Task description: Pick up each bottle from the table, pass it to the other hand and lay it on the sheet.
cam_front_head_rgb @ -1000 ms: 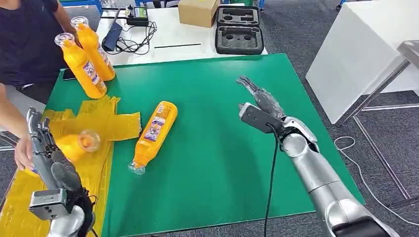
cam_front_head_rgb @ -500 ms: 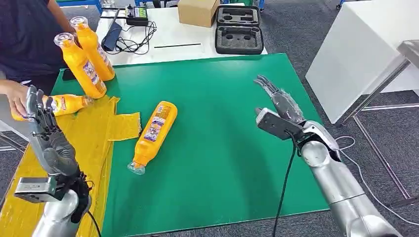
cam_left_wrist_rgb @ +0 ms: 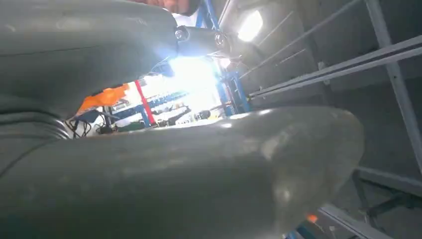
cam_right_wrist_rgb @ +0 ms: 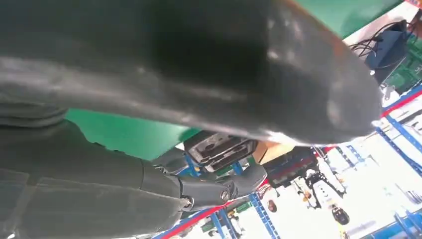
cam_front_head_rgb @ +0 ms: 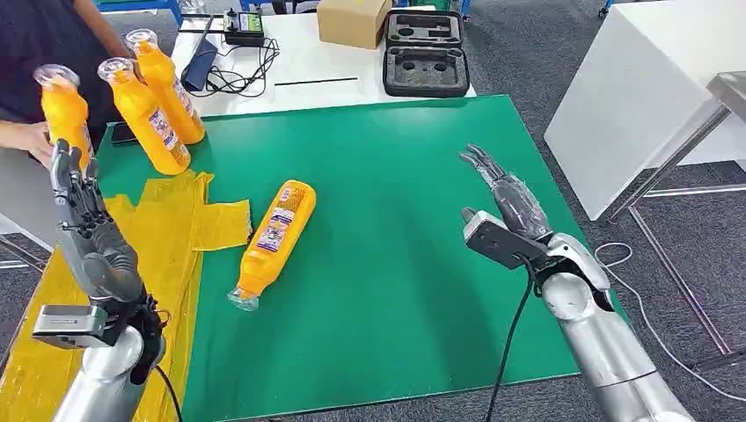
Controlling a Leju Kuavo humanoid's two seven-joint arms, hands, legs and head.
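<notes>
Green matting (cam_front_head_rgb: 387,176) covers the table at frame centre, with a yellow sheet (cam_front_head_rgb: 189,224) crumpled along its left edge. One orange bottle (cam_front_head_rgb: 274,239) lies on its side on the mat just right of the sheet, cap toward the lower left. Two upright bottles (cam_front_head_rgb: 157,105) stand at upper left; a person's hand (cam_front_head_rgb: 33,141) holds a third bottle (cam_front_head_rgb: 65,116) beside them. Left hand (cam_front_head_rgb: 88,237) (fingers extended upward, holding nothing) rises over the sheet at lower left. Right hand (cam_front_head_rgb: 501,207), fingers apart and empty, hovers over bare mat at right, well apart from the lying bottle. Beyond, a white table (cam_front_head_rgb: 325,66) carries a black foam case (cam_front_head_rgb: 426,53), a cardboard box (cam_front_head_rgb: 352,19) and cables (cam_front_head_rgb: 237,75).
</notes>
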